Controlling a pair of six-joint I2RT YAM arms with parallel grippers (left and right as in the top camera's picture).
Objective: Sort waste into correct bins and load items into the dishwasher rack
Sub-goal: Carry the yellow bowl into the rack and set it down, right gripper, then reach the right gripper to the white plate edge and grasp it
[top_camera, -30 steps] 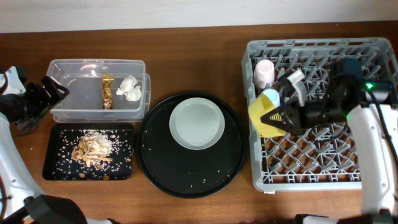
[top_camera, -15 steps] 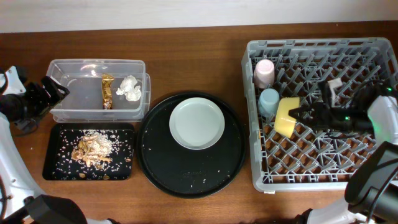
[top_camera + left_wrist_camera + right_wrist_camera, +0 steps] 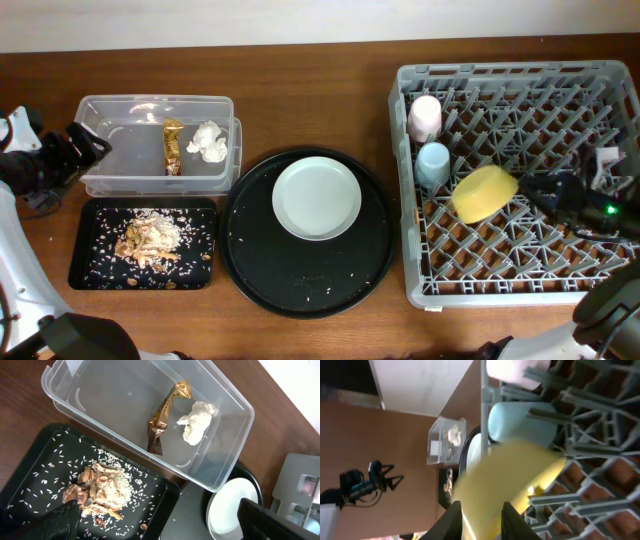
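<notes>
My right jaws stand apart just beside the yellow bowl (image 3: pixel 485 193), which lies tilted on the dishwasher rack (image 3: pixel 520 72) floor next to the blue cup (image 3: pixel 433 162). My left jaws are spread wide above the clear tub (image 3: pixel 65 390), which holds the wrapper (image 3: pixel 165 412) and napkin (image 3: pixel 197 421). The plate (image 3: pixel 317 197) sits on the round black tray (image 3: pixel 300 280).
</notes>
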